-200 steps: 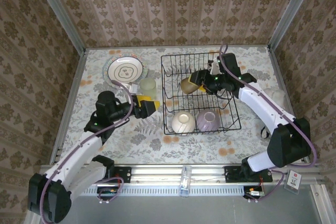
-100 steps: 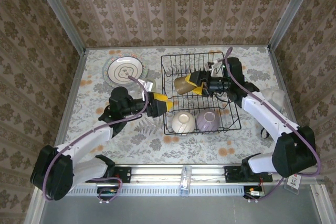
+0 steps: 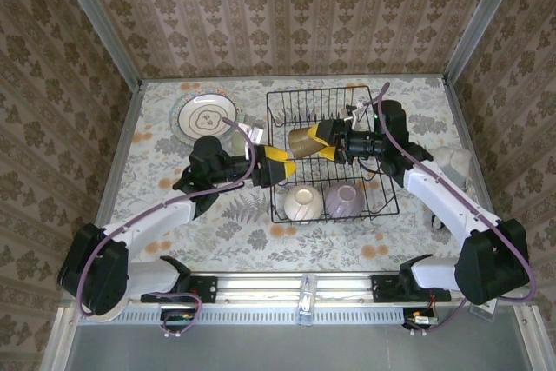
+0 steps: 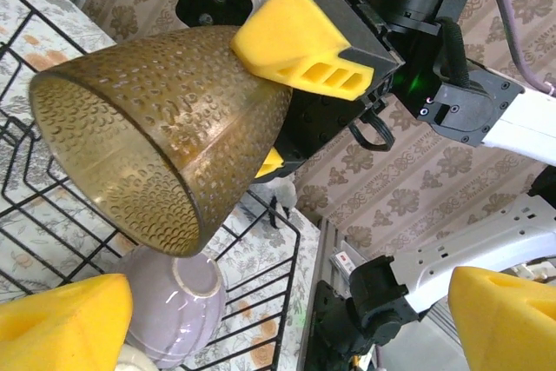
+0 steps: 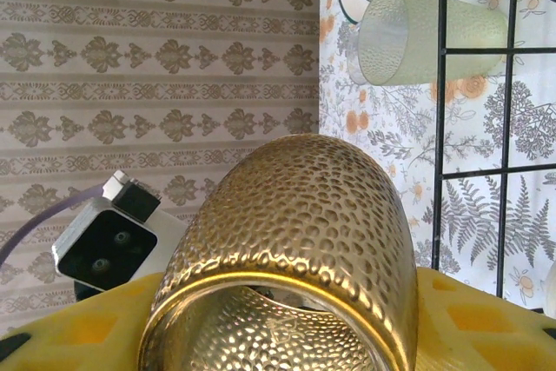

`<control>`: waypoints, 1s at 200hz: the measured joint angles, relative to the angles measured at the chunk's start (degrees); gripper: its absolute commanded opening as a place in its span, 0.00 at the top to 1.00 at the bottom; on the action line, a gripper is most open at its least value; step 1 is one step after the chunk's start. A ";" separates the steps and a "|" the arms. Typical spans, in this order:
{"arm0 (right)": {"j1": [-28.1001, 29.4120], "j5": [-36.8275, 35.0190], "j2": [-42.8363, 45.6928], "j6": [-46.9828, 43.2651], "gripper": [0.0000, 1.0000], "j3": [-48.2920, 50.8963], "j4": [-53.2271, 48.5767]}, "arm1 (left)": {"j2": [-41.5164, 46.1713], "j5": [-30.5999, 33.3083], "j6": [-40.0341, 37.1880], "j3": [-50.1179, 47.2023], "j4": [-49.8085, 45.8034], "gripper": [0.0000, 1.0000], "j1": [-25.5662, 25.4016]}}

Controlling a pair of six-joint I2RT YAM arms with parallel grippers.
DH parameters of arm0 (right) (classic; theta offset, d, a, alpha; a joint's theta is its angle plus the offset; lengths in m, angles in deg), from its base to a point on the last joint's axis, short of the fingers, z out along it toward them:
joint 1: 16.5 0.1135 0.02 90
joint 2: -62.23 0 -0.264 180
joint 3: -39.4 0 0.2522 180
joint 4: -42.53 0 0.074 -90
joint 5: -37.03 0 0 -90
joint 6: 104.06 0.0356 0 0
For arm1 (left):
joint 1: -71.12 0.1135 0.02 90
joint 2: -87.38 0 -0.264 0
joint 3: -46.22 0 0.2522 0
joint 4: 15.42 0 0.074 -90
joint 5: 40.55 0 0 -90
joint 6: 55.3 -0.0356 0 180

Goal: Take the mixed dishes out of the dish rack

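Right gripper (image 3: 321, 141): closed on the amber-brown hammered cup (image 3: 301, 140). One yellow pad (image 4: 304, 41) presses the upper wall near the base, and the other shows below the cup.
Amber-brown cup: lies on its side in the right gripper, mouth pointing away from it toward the left gripper (image 3: 280, 165). It is lifted clear of the wires.
Left gripper: jaws wide apart and holding nothing. Its wrist view shows its yellow fingertips (image 4: 61, 323) at the lower corners, with the cup's open mouth just ahead of them and not between them.
Black wire rectangular dish rack (image 3: 300, 106): directly beneath the right gripper and the cup. The left gripper sits at its left edge.
Lilac bowl (image 3: 344, 201): upturned in the rack's near row, below the right gripper. The left wrist view shows it under the cup.
Cream bowl (image 3: 302, 203): just beside the lilac bowl on the left-gripper side — whether they touch cannot be told.
Pale-green frosted cup (image 5: 426, 36): on the table outside the rack, beyond the left gripper.
Round white plate with patterned centre and pastel rim (image 3: 205, 115): flat on the table, farther out past the pale-green cup, well apart from both grippers.
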 measured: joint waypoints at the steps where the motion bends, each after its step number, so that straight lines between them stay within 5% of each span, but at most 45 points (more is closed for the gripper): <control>1: -0.02 0.02 0.02 0.04 0.53 0.04 0.04 | -0.07 0.02 0.02 0.09 0.02 0.06 -0.04; 82: -0.02 1.09 1.55 1.11 0.53 1.53 1.62 | -2.82 3.78 -0.07 3.48 -0.68 0.07 -1.46; 131: -0.02 1.14 2.12 1.11 0.53 1.92 2.12 | -6.16 4.20 2.75 3.58 3.43 0.16 -1.88; 200: -0.11 2.38 2.12 1.57 0.53 2.54 4.20 | -10.27 2.78 13.51 4.22 15.30 0.66 -2.49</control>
